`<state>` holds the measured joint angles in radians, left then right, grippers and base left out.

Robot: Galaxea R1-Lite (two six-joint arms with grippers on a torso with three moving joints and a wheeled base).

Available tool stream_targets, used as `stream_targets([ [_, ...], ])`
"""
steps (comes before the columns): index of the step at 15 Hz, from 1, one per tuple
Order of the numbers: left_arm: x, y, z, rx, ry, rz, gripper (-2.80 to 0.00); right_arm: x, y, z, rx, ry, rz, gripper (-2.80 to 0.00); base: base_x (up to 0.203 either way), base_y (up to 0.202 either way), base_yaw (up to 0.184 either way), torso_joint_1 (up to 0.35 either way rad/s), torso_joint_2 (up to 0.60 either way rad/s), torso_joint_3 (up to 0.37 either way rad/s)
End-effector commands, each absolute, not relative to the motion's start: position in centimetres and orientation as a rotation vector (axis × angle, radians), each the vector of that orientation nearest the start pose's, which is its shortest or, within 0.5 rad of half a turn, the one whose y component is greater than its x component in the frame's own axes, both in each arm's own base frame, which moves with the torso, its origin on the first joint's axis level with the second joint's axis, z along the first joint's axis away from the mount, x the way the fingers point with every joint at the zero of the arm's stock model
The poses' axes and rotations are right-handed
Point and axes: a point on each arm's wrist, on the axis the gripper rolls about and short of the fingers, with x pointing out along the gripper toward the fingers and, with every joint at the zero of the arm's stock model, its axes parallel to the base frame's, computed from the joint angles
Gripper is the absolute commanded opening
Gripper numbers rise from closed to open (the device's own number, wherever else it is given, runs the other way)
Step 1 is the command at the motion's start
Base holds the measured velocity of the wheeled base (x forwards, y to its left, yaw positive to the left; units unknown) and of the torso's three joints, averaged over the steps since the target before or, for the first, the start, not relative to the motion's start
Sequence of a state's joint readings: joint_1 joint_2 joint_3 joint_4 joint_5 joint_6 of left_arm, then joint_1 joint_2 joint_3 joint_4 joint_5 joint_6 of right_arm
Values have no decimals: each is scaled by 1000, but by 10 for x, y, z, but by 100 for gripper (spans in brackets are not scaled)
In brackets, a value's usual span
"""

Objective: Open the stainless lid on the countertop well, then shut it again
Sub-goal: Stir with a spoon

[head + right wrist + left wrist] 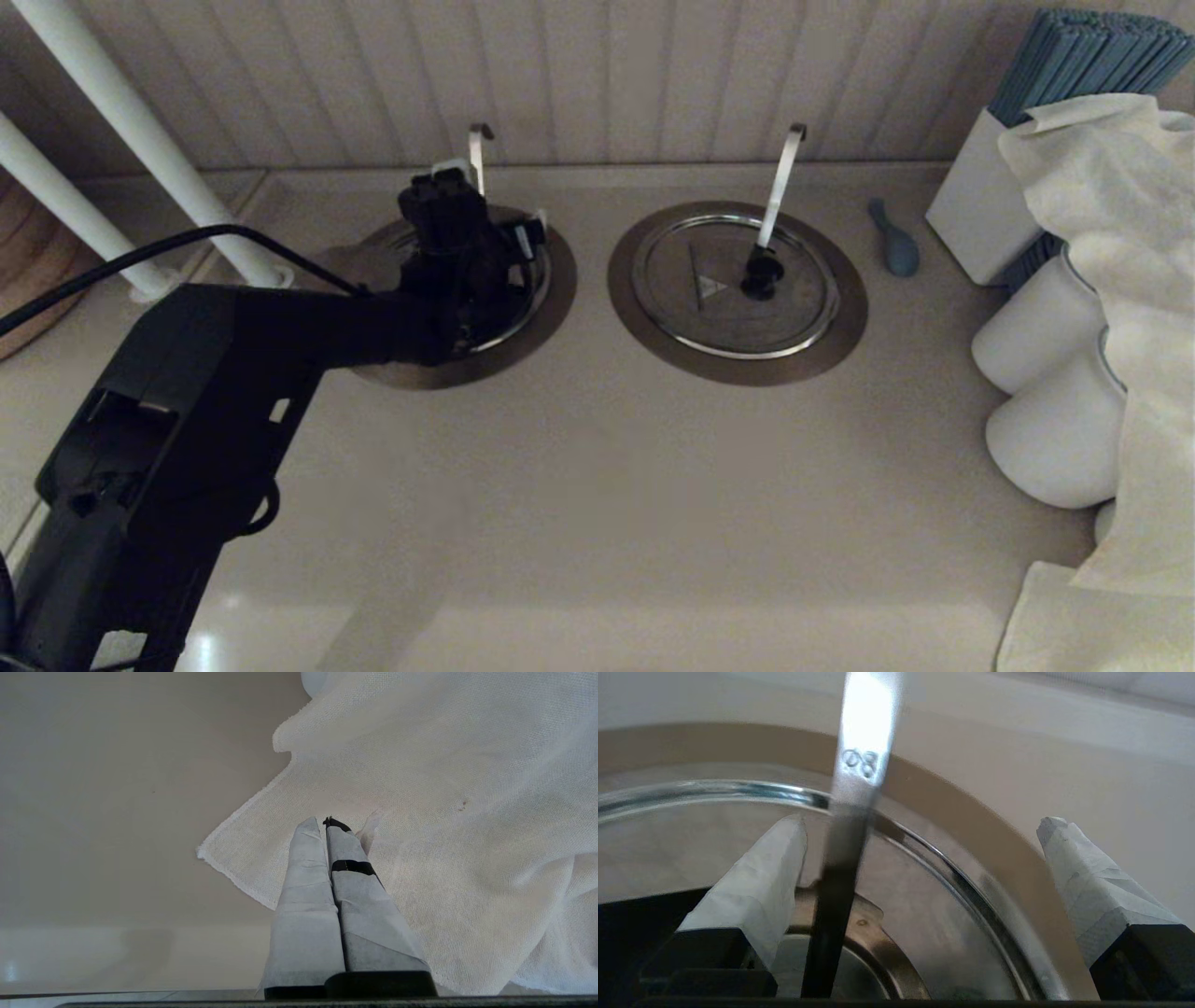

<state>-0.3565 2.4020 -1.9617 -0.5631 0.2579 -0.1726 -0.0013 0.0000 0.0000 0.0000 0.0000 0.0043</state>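
Looks stiff, slick and light, the stainless lid (pixel 691 854) seated on the countertop well (pixel 551 280) left of the twin lid (pixel 733 285), best taken by its centre knob; left gripper (pixel 920 826) gapes wide, empty, astride the ladle handle (pixel 864 756).

A beige counter (pixel 579 485) runs to a ribbed wall, two round wells sunk side by side in it; the countertop well (pixel 551 308) on the left, the twin well (pixel 845 336) on the right capped by a lid (pixel 738 289); a small blue object (pixel 896 243), a white box (pixel 971 215), white jars (pixel 1046 401) and a pale cloth (pixel 1074 625) crowd the right edge.
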Motion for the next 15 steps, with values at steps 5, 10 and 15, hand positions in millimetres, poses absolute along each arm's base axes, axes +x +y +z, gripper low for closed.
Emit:
stream_targets([
  [5, 491, -171, 198, -221, -156, -101, 0, -23, 0, 76, 3, 2, -2, -280, 0, 0, 0, 0, 0, 0],
  [10, 491, -170, 199, -219, -160, -100, -280, -23, 0, 75, 4, 0, -2, -280, 0, 0, 0, 0, 0, 0],
  [15, 488, -169, 206, -225, -175, -100, -280, -23, 0, 75, 5, 0, 0, -280, 0, 0, 0, 0, 0, 0],
])
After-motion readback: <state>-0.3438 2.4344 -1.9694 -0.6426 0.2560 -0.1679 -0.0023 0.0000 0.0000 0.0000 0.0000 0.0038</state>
